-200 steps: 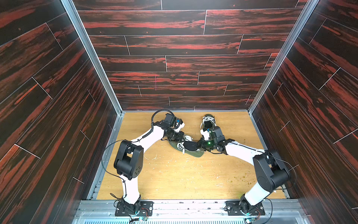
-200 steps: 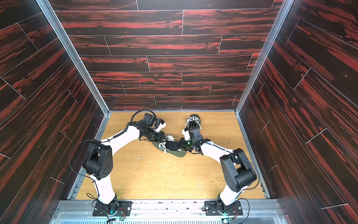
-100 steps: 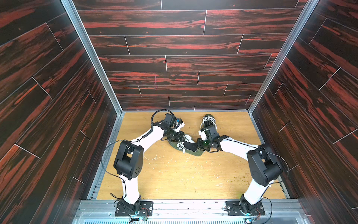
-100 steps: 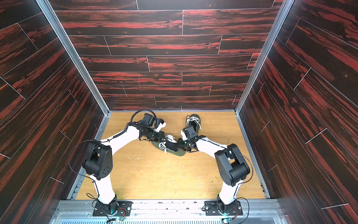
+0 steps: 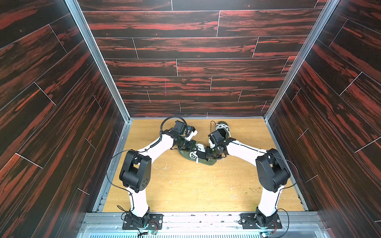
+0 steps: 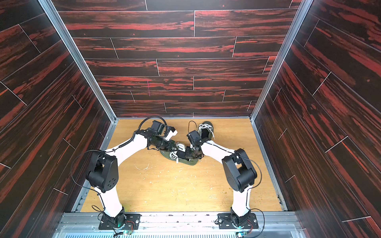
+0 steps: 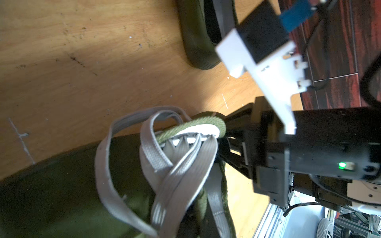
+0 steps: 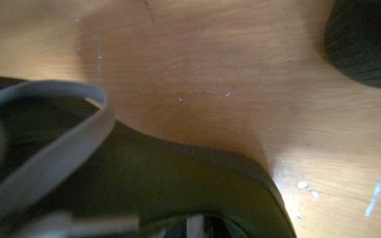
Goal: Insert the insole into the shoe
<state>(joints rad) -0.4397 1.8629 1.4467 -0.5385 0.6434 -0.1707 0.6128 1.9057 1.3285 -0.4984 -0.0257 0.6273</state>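
At the olive shoe on the wooden table, the left gripper is closed; whether the right gripper grips is unclear

Both top views: sharp, evenly lit from above; desk bright with only faint shadows, wall panels dark with faint sheen, straight edges splayed outward by wide lens. Left wrist view: laces soft-focused, warm light patch on desk. Right wrist view: heavy blur throughout; shoe dim, in shadow.
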